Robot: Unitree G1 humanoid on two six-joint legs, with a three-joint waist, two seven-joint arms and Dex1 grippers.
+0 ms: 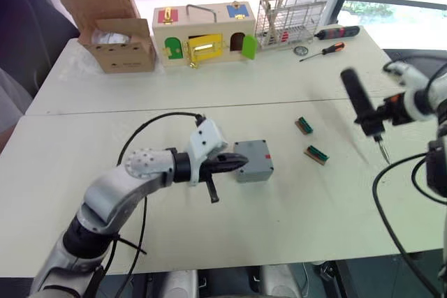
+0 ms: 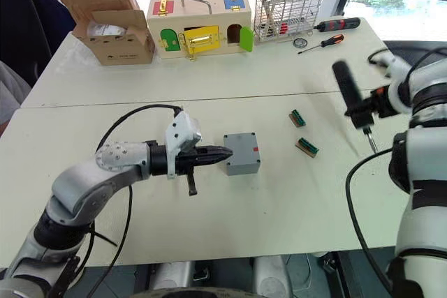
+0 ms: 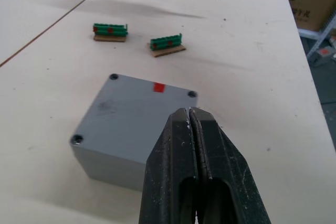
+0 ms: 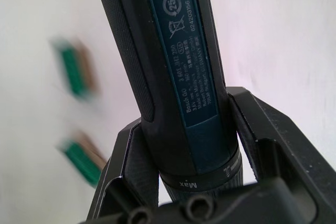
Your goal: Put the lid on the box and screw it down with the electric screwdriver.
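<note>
The grey box [image 1: 255, 174] stands at the middle of the table with the lid [image 1: 251, 153] lying flat on top, its red mark [image 3: 158, 87] toward the right edge. My left gripper [image 1: 241, 162] is shut and empty, its tips in the air above the left part of the lid. In the left wrist view the fingertips [image 3: 181, 121] overlap the lid's [image 3: 131, 114] edge. My right gripper [image 1: 377, 118] is shut on the electric screwdriver [image 1: 357, 99], held in the air to the right of the box, tilted with the bit [image 1: 383, 150] pointing down. The right wrist view shows its fingers [image 4: 128, 153] clamping the dark body [image 4: 178, 66].
Two small green connector pieces [image 1: 304, 125] [image 1: 316, 154] lie between the box and the screwdriver. Along the back stand a cardboard box [image 1: 112, 29], a wooden box with coloured doors [image 1: 202, 33], a wire rack [image 1: 290, 19] and two hand screwdrivers [image 1: 337, 32] [image 1: 325, 51].
</note>
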